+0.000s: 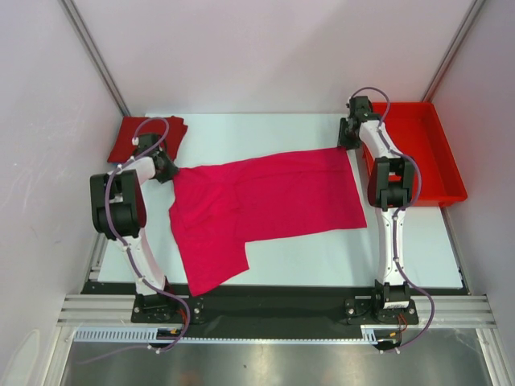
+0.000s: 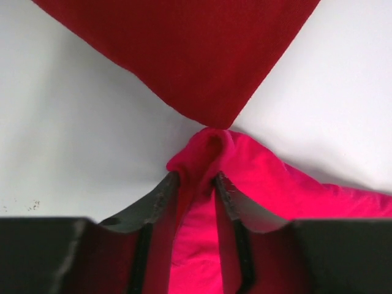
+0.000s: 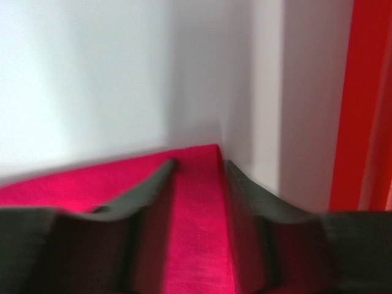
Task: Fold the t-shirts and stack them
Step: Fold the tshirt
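You've got the left pincer [image 2: 195, 177] pinching a bunched corner of the magenta-pink cloth t-shirt [image 1: 265, 197] | right pincer [image 3: 199, 164] straddles the opposite corner, grip unclear | paired for folding

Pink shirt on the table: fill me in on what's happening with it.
Both arms are at the magenta t-shirt, which lies spread but rumpled on the table. The left gripper appears to pinch a bunched fold of its left edge between its jaws. The right gripper sits over the far right corner, jaws apart, cloth flat between them. The crimson t-shirt lies at the far left; the red tray stands on the right.
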Robot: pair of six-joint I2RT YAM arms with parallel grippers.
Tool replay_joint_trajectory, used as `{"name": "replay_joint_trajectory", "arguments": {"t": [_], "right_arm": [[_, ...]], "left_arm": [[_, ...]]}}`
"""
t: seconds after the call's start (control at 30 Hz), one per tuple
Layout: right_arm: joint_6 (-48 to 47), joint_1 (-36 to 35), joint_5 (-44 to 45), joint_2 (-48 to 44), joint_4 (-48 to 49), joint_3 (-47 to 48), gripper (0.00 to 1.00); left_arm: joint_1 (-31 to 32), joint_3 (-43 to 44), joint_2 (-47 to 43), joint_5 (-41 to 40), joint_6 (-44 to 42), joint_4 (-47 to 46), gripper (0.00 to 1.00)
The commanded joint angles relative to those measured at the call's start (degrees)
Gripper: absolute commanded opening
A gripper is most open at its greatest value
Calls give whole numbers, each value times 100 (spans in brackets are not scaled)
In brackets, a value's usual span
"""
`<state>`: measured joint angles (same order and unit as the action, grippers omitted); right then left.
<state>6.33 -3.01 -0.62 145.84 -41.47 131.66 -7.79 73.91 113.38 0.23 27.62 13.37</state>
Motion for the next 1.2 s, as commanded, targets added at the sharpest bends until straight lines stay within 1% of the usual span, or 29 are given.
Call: {"name": "replay_joint_trajectory", "arguments": {"t": [0.0, 0.03, 0.07, 0.1, 0.13, 0.17, 0.2, 0.3, 0.47, 0.5, 0.53, 0.57, 0.63, 0.67, 0.7, 0.73, 0.77, 0.83, 0.9, 0.97, 1.1, 1.17], "right_arm": [[-35, 72, -26, 102, 253, 273, 33], [-61, 81, 35, 111, 280, 290, 27], [-79, 90, 53, 103, 341, 299, 16], [-123, 98, 210, 85, 376, 299, 12], [-166, 98, 281, 68, 420, 291, 7], [-219, 107, 334, 50, 525, 273, 0], [-324, 98, 474, 32, 587, 256, 0], [-430, 116, 694, -47, 842, 194, 0], [-483, 151, 634, 49, 1019, 290, 0], [-466, 160, 555, 93, 984, 334, 3], [-457, 151, 502, 111, 931, 361, 9], [-396, 134, 467, 111, 870, 335, 26], [-352, 64, 519, 68, 756, 282, 38], [-317, 37, 545, -2, 685, 282, 41], [-290, -7, 615, -55, 606, 273, 43], [-281, -42, 651, -125, 466, 273, 50], [-299, -121, 677, -204, 413, 238, 54], [-290, -191, 940, -503, 264, 98, 60], [-124, -200, 1090, -783, 140, -25, 61], [0, -200, 1082, -899, -167, 9, 62], [245, -262, 854, -1189, -616, -148, 62], [308, -314, 818, -1487, -730, -560, 62]], "left_arm": [[23, 229, 79, -5, 42, -18, 34], [23, 264, 87, 3, 16, -9, 29], [15, 290, 96, -5, -10, 8, 25], [23, 317, 105, 3, -45, 34, 16], [23, 395, 114, -223, -63, 122, 11], [23, 431, 114, -277, -72, 175, 6], [15, 484, 105, -330, -98, 227, 0], [15, 589, 131, -471, -169, 280, 0], [23, 765, 202, -498, -274, 360, 0], [15, 791, 219, -463, -274, 360, 0], [15, 853, 228, -445, -274, 403, 1], [15, 871, 219, -445, -283, 447, 17], [50, 818, 149, -427, -266, 491, 31], [67, 792, 45, -479, -231, 526, 46], [76, 739, -26, -532, -222, 631, 49], [76, 695, -96, -507, -195, 676, 51], [111, 643, -280, -498, -152, 702, 58], [181, 458, -474, -515, -125, 799, 63], [234, 257, -808, -611, -116, 974, 68], [296, 98, -1071, -734, -81, 1097, 71], [489, -367, -1948, -1042, 59, 1465, 72], [603, -482, -2258, -1269, 217, 1633, 72]]}}
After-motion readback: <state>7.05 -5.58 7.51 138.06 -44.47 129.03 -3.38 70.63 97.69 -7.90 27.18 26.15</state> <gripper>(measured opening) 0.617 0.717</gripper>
